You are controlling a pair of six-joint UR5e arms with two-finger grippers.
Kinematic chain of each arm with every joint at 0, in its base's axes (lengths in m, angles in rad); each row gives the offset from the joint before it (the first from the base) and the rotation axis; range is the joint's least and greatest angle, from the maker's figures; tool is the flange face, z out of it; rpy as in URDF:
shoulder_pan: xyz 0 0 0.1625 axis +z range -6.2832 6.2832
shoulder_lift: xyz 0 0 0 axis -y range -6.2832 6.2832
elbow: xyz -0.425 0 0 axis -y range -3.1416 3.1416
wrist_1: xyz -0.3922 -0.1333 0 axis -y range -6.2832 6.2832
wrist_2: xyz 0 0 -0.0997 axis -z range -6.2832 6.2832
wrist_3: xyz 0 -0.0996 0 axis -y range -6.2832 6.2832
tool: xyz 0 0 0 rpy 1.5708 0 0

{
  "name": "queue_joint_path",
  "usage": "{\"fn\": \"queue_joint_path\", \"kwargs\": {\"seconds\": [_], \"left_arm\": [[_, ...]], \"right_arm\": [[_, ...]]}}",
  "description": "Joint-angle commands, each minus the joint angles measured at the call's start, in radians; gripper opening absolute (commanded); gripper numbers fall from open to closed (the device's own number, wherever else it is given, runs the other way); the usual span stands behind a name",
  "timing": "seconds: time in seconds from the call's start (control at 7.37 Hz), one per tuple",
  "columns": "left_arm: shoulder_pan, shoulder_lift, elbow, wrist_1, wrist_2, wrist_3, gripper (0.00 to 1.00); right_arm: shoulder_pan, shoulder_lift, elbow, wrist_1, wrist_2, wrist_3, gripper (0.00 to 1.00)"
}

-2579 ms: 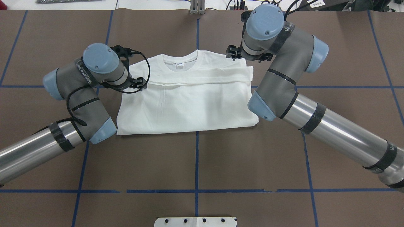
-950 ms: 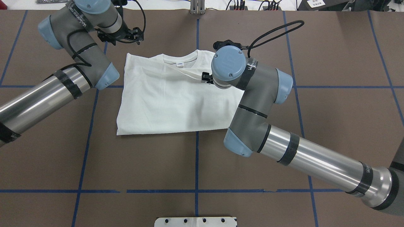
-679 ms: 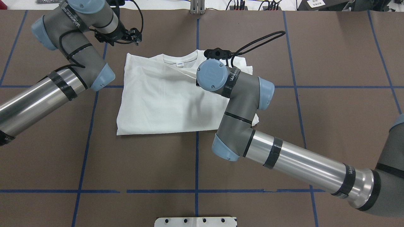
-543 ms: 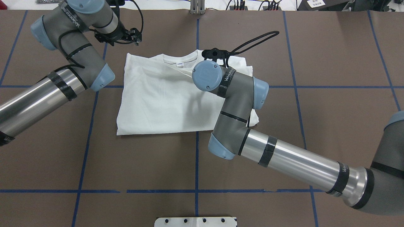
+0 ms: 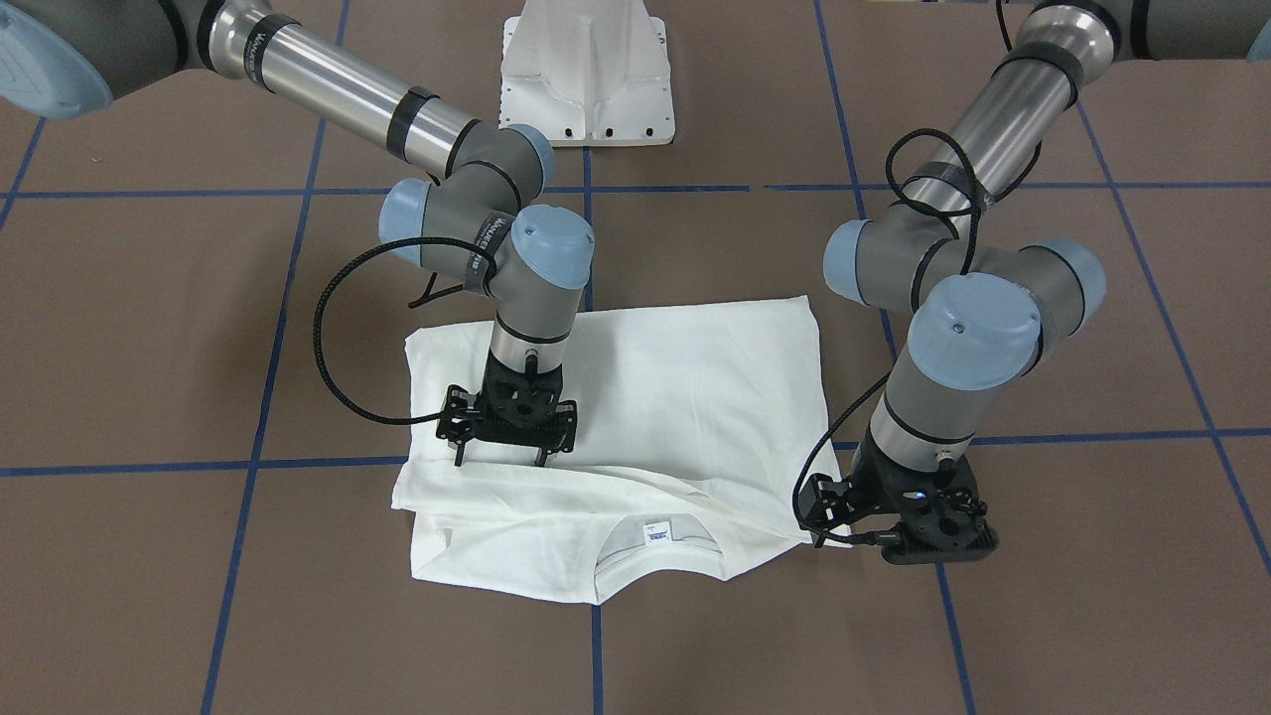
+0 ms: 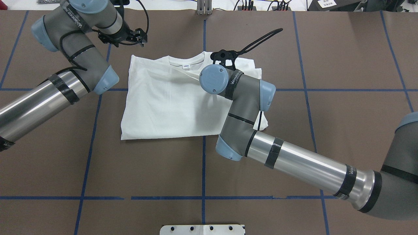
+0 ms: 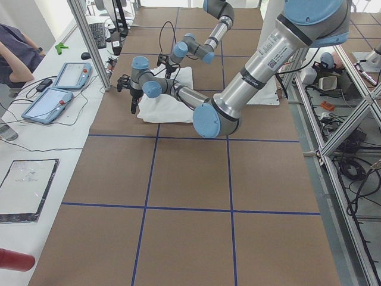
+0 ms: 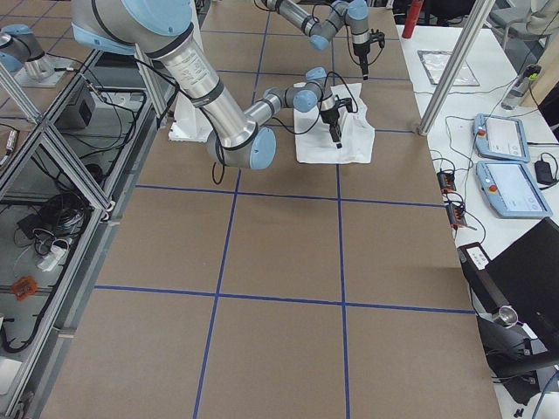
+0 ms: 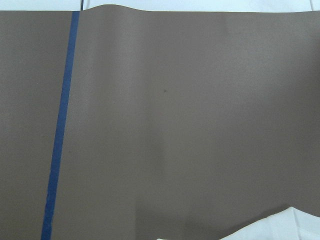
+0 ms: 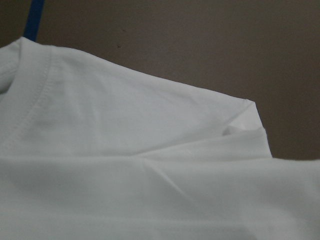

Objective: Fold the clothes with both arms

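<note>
A white T-shirt (image 5: 695, 387), folded into a rough rectangle, lies flat at the middle of a brown table (image 5: 149, 328) marked with blue tape lines (image 5: 268, 288). Its collar points away from the robot, with a small neck label (image 5: 655, 533) showing inside it. A folded layer crosses the shirt just under the collar. The right gripper (image 5: 499, 459) points down at a slant over this fold near one shoulder, its jaws spread wide and holding nothing. Its tips are at the cloth, but I cannot tell whether they touch it. The left gripper (image 5: 933, 531) is raised over bare table just beside the other shoulder corner, off the shirt. Its jaws are spread wide. The robot's white base (image 5: 586, 70) sits at the table's edge, behind the shirt.
</note>
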Motion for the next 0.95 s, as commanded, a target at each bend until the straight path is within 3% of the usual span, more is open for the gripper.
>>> {"fn": "queue_joint_path", "kwargs": {"seconds": [0.0, 0.27, 0.68, 0.81], "left_arm": [[-0.001, 0.0, -0.009, 0.0, -0.024, 0.0, 1.0], [-0.001, 0.023, -0.043, 0.002, -0.027, 0.0, 1.0], [-0.001, 0.067, -0.121, 0.002, -0.027, -0.006, 1.0], [0.0, 0.078, -0.143, 0.002, -0.027, -0.009, 1.0]], "right_arm": [[0.042, 0.004, -0.041, 0.005, -0.035, -0.033, 1.0], [0.078, 0.05, -0.174, 0.149, -0.086, -0.047, 1.0], [0.131, 0.096, -0.194, 0.245, -0.086, -0.067, 1.0], [0.153, 0.11, -0.191, 0.246, -0.019, -0.065, 1.0]]}}
